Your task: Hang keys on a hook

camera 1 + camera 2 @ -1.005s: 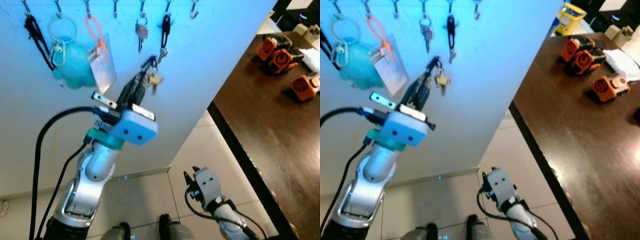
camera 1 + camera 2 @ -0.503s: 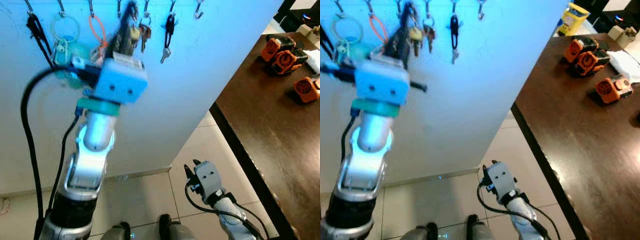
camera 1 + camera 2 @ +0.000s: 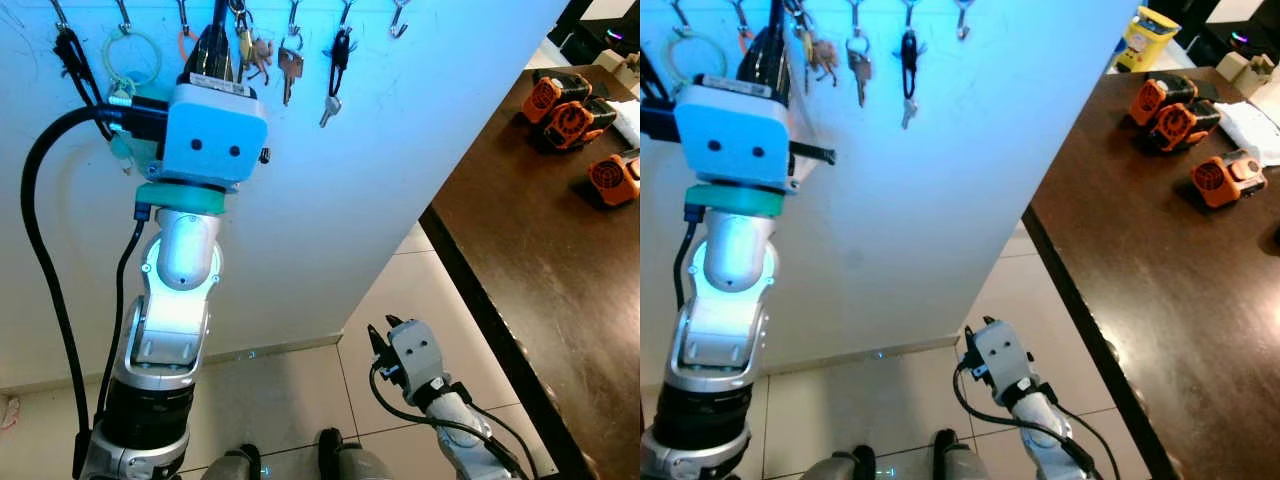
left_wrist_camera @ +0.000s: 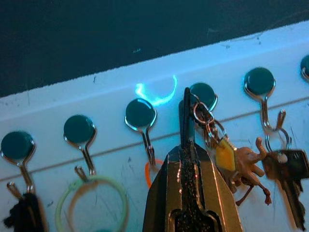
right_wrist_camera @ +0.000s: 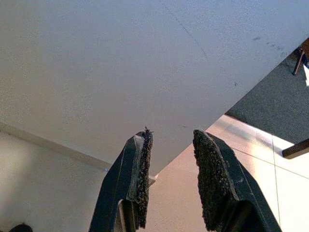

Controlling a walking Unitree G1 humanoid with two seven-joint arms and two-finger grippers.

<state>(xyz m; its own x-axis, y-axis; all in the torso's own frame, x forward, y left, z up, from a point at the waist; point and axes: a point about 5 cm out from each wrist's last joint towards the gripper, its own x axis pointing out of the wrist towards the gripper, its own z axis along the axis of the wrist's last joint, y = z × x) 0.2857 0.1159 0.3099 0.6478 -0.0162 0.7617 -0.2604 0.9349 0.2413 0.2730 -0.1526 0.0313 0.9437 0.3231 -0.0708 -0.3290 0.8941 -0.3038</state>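
Left gripper [image 4: 186,113] pinches keys [image 4: 227,154] at hook [image 4: 203,95]; no writing legible.

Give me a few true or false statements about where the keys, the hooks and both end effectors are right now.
1. The left end effector is raised at the hook row. True.
2. The keys lie on the dark table. False: they hang by their ring at a hook.
3. The right end effector is shut on something. False: it is open and holds nothing, well above the floor.
4. Orange devices sit on the table. True.
5. Every hook is taken. False: the rightmost hook is bare.
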